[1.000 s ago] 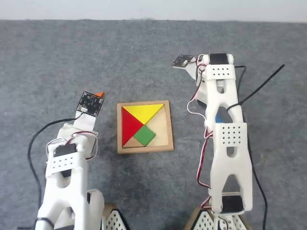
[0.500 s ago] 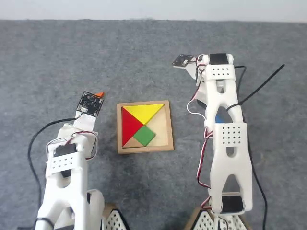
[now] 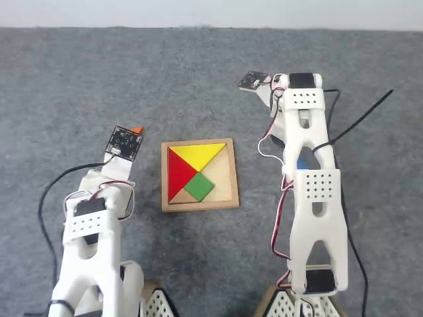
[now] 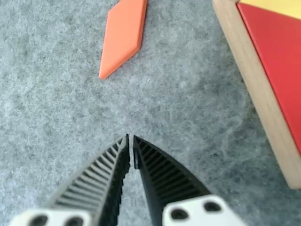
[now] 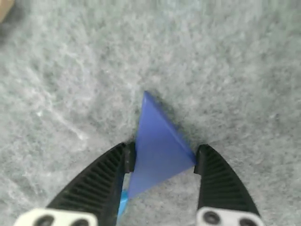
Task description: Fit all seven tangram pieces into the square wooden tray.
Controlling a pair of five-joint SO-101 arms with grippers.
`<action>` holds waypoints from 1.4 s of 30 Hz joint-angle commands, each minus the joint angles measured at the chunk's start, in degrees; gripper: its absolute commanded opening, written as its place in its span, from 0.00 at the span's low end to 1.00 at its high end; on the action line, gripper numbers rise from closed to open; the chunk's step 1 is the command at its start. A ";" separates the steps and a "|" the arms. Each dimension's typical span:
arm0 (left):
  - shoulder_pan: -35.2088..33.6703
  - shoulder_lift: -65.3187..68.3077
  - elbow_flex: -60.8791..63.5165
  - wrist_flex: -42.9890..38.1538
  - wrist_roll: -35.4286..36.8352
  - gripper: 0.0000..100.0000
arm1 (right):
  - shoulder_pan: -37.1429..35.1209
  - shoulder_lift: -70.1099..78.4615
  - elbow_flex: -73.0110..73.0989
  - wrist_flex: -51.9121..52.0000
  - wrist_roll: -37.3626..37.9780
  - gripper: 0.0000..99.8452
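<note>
- The wooden tray (image 3: 199,207) holds a red triangle (image 3: 178,173), a yellow triangle (image 3: 197,154) and a green square (image 3: 199,187).
- The left gripper (image 4: 130,139) sits beside the tray, jaws closed on nothing.
- The right gripper (image 5: 164,154) pinches a blue triangle (image 5: 155,136).

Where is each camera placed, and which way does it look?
High view: fixed above the table, looking down on the tray and both arms.
Left wrist view: on the left arm's wrist, looking past the left gripper, shut, at the orange piece and a tray corner.
Right wrist view: on the right arm's wrist, looking down at the right gripper closed on the blue triangle.
Shared: high and left wrist views both show the tray and the orange piece.
</note>
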 commanded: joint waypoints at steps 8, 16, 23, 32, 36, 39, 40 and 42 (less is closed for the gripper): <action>-0.18 -1.93 -0.57 -1.23 -0.70 0.01 | -1.54 1.27 -6.95 2.95 -7.74 0.14; -0.18 -1.93 -0.57 -1.23 -0.70 0.01 | -1.01 1.01 -7.91 3.30 -11.87 0.14; -0.18 -1.93 -0.57 -1.23 -0.70 0.01 | 0.66 0.66 -9.58 3.56 -12.66 0.14; -0.09 -1.93 -0.57 -1.23 -0.70 0.01 | 4.00 0.57 -19.52 4.09 -18.73 0.14; -0.09 -1.93 -0.57 -1.23 -0.70 0.01 | 4.79 -1.19 -21.54 4.18 -22.86 0.14; -0.09 -1.93 -0.57 -1.23 -0.70 0.01 | 5.93 -4.44 -21.45 4.26 -26.81 0.14; -0.09 -1.93 -0.57 -1.23 -0.70 0.01 | 6.37 -5.67 -21.45 4.26 -28.57 0.14; -0.09 -1.93 -0.57 -1.23 -0.70 0.01 | 7.52 -8.13 -21.45 4.26 -32.97 0.14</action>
